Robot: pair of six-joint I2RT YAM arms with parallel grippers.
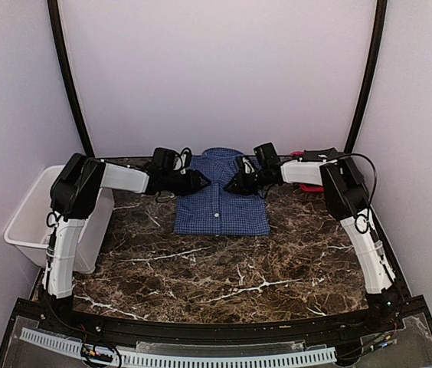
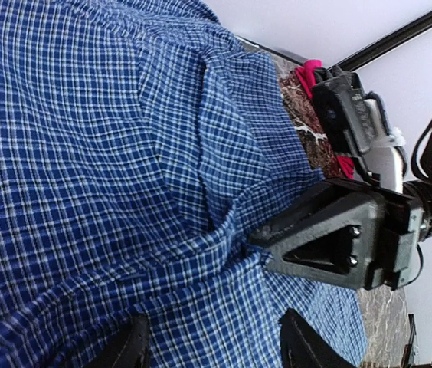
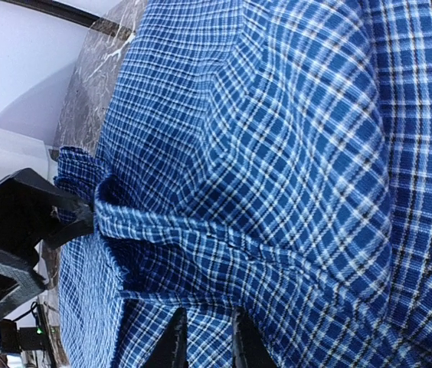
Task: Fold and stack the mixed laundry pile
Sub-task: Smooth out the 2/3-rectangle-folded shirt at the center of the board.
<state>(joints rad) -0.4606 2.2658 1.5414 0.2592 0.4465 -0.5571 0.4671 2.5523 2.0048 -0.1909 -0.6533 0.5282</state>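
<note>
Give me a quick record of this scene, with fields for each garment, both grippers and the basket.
checked shirt: lying mostly flat at the far middle of the marble table, collar away from the arms
orange-red shirt: only a bit shows, far right of the table
left gripper: fingers apart, just left of the checked shirt's button line
right gripper: nearly closed, opening just right of the shirt's button line
white basket: beside the table's left edge
</note>
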